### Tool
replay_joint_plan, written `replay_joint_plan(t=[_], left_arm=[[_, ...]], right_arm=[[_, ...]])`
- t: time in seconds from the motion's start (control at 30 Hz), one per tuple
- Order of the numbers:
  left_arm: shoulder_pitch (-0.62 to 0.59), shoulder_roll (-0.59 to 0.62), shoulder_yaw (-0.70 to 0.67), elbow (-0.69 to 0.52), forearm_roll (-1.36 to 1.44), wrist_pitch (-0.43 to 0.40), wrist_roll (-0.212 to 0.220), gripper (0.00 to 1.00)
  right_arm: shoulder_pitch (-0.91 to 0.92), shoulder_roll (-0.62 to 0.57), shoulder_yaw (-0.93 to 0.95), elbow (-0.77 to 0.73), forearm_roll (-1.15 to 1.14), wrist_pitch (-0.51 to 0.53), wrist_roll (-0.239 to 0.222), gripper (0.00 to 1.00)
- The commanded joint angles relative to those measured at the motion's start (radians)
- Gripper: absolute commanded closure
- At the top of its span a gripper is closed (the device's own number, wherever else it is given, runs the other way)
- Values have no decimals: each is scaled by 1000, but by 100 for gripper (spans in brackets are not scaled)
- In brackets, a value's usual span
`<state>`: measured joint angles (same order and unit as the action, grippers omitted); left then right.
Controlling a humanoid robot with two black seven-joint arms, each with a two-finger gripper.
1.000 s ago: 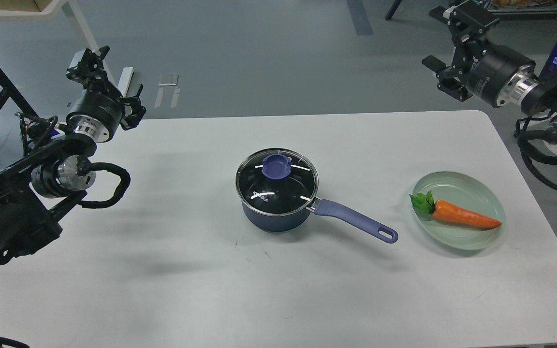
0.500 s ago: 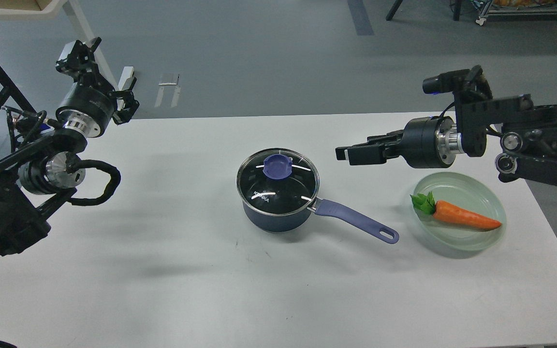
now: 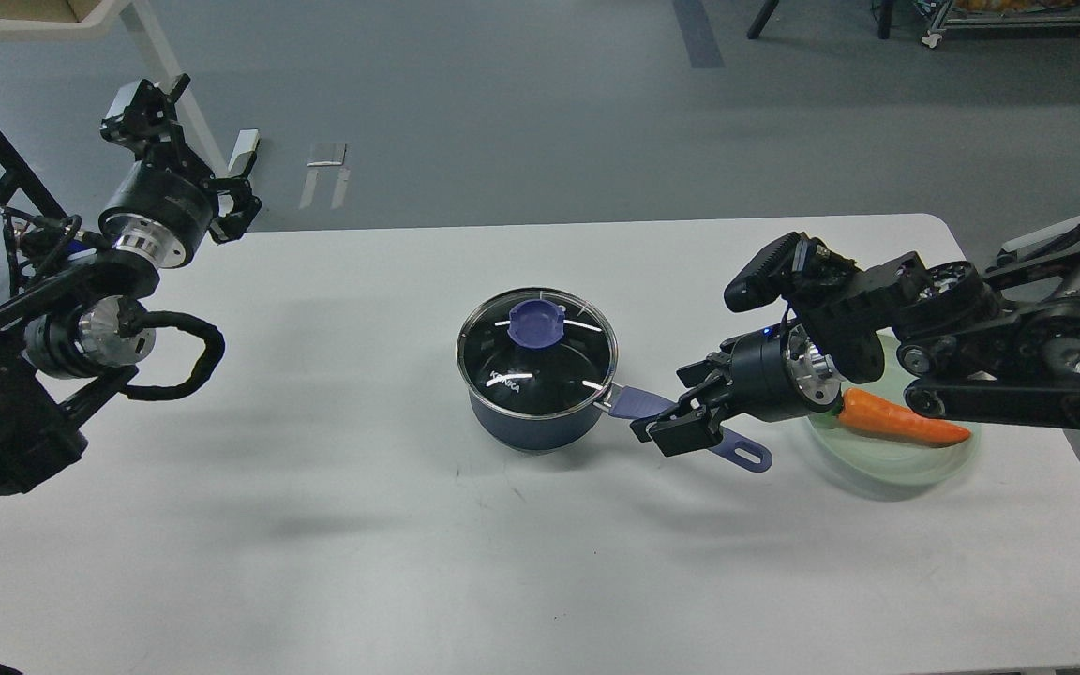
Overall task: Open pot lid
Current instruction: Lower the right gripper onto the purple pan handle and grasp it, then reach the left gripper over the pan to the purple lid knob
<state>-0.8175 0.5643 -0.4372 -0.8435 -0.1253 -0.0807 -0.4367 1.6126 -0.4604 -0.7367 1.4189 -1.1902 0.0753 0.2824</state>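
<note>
A white counter [image 3: 334,525] with rounded far corners is seen from above; faint scuffs are marked on it in front of the pot. Beyond it a grey floor [image 3: 521,103] is spread, with pale tape strips near the far left edge and dark frame legs at the left border. The feet of other furniture are glimpsed along the top.

One pot [image 3: 532,412] is counted, dark blue, set near the counter's middle. One lid [image 3: 536,358] of dark glass is seated on its rim, closed, with one blue knob [image 3: 536,324] at its centre. One purple handle [image 3: 638,403] is run out toward the right and front, a hole at its end. One pale green plate [image 3: 915,464] is placed to the right, and one orange carrot [image 3: 901,422] is laid on it, partly covered by the arm.

Two arms are counted. The right gripper [image 3: 676,427] is held low over the handle, just right of the pot, its fingers [image 3: 688,435] seen spread, one on each side of the handle in this view; whether the handle is touched cannot be told. The left gripper [image 3: 146,103] is raised beyond the counter's far left corner, well apart from the pot; its fingers are spread wide.
</note>
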Motion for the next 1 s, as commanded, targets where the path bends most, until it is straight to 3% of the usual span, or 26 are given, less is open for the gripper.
replay_joint_plan(t=[0.0, 0.07, 0.3, 0.43, 0.83, 0.97], left_arm=[[0, 16, 0, 0, -1, -7, 0, 1], [0, 20, 0, 0, -1, -7, 0, 1], [-2, 28, -2, -2, 1, -7, 0, 1], [-2, 26, 0, -2, 1, -7, 0, 1], [-28, 34, 3, -20, 79, -5, 3, 1], [-63, 32, 6, -89, 241, -2, 55, 1]], right_arm=[[0, 12, -16, -3, -19, -3, 0, 17], [-6, 16, -29, -5, -26, -5, 0, 24], [-13, 11, -55, -3, -31, -15, 1, 33], [-13, 15, -59, 0, -34, -17, 1, 53], [-11, 11, -61, -2, -62, -17, 1, 75], [-8, 8, -61, 2, -60, -17, 1, 75]])
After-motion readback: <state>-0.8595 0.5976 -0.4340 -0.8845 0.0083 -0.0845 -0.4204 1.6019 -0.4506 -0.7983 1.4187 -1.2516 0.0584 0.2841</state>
